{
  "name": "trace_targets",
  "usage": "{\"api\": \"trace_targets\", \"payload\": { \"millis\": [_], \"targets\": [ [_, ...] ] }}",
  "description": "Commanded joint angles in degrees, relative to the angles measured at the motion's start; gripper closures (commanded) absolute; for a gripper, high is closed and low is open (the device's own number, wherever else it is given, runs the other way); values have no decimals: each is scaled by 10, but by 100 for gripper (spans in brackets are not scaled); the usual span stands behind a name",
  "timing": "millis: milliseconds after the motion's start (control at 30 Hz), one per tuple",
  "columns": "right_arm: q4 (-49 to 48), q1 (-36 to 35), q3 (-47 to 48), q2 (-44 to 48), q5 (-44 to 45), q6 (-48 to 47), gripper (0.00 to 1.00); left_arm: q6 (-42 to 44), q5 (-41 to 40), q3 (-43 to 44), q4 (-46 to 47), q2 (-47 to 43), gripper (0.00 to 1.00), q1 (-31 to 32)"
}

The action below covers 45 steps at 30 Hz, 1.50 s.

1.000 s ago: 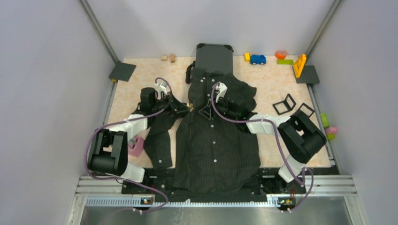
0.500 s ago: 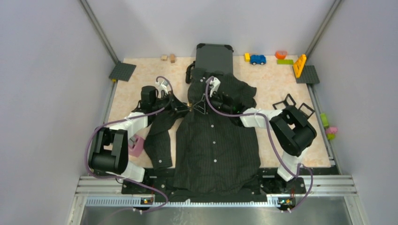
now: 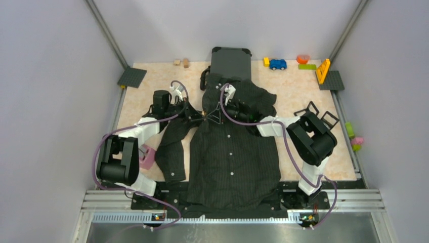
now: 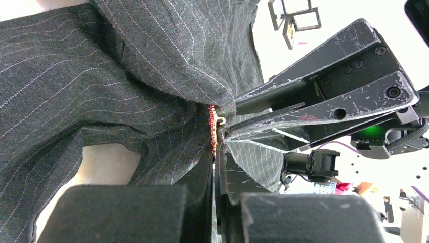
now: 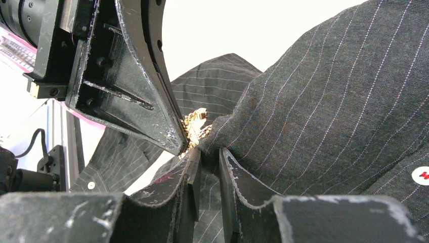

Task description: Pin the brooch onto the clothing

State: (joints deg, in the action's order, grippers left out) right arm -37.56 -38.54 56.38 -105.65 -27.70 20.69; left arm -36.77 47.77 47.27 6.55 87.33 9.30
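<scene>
While my left gripper [image 3: 202, 114] clamps the brooch [image 5: 196, 124], my right gripper [image 5: 208, 151], right beside it, is narrowly open at the shirt [image 3: 230, 157].

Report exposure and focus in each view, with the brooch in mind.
Top external: evenly lit and sharp, but the brooch is only a gold speck against the black shirt. Left wrist: background blown out white, the near left end effector fingers blurred, brooch fairly crisp. Right wrist: background also overexposed, the right end effector fingers soft, brooch and pinstripes in focus.
</scene>
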Motion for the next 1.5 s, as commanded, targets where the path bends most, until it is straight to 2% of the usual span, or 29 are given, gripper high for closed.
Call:
{"api": "trace_targets", "payload": {
  "millis": [0,500,1033,1233,1467],
  "targets": [
    [-33,0,31,-13,-20,2,78,37,28,25,-8,-4,100,2],
    [-5,-9,58,-25,9,4,78,70,35,30,-27,-12,100,13],
    [77,-19,107,-47,21,-16,86,107,25,28,-35,-29,100,29],
    [92,-19,107,-46,57,-11,87,114,4,27,-46,-37,100,31],
    [65,-18,71,-16,100,4,87,116,-67,30,-108,-35,100,30]
  ]
}}
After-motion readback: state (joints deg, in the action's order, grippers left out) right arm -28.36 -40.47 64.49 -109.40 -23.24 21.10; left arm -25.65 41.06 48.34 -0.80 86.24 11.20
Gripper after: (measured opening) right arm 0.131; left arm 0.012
